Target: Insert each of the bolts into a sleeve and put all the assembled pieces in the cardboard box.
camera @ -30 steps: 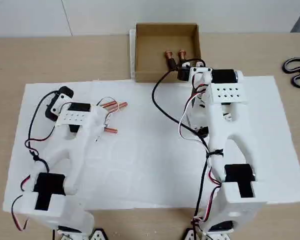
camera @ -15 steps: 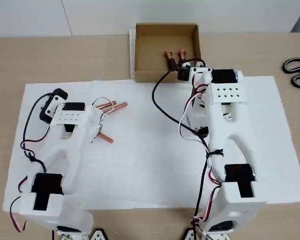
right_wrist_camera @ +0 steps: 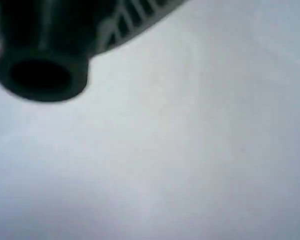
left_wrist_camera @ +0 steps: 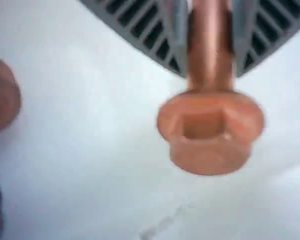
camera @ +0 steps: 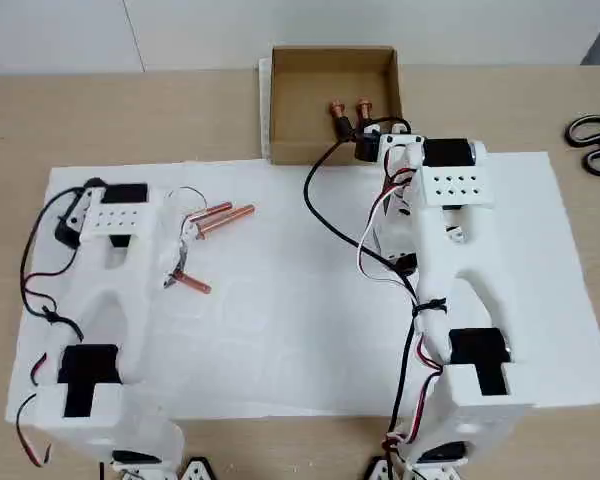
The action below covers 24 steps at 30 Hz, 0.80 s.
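Observation:
My left gripper is shut on a copper bolt just above the white sheet; in the left wrist view the bolt hangs head-down between the grey fingers. Two more copper bolts lie side by side on the sheet a little beyond it. My right gripper is shut on a black sleeve, its open end showing over the sheet; from above the right arm covers it. The cardboard box at the back holds two assembled pieces.
A white sheet covers the table under both arms. Black scissors lie at the far right on the bare wood. Loose black and red cables hang from the right arm near the box's front wall.
My left arm has drawn back to the left and toward the near edge, carrying one bolt away from the other two. The right arm has kept still.

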Tool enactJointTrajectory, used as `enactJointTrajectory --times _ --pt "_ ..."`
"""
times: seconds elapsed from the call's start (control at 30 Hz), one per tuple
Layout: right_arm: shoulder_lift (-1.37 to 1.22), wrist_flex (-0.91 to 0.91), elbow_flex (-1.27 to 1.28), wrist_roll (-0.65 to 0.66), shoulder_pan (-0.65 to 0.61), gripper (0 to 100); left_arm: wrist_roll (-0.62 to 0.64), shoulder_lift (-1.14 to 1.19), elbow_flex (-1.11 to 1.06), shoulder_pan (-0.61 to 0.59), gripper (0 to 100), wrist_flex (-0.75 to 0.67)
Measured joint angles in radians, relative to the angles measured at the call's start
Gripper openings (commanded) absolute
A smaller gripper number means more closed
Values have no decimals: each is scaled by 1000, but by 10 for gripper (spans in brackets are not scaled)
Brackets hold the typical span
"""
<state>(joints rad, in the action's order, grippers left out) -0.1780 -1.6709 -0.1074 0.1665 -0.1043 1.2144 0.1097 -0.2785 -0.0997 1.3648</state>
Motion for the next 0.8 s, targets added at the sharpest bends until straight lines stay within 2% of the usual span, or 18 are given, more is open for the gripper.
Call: enactJointTrajectory --times 0.23,0.33,0.6,0.67,0.8 --pt "0 0 0 0 0 5 -172 0 126 -3 6 129" --pt "0 0 0 0 0 5 -365 0 178 -3 6 149" --pt "0 0 0 0 0 5 -1033 2 184 3 6 155" --pt "0 0 0 0 0 5 -1132 18 166 29 6 150" --pt "0 0 0 0 0 5 -1180 92 132 100 6 118"
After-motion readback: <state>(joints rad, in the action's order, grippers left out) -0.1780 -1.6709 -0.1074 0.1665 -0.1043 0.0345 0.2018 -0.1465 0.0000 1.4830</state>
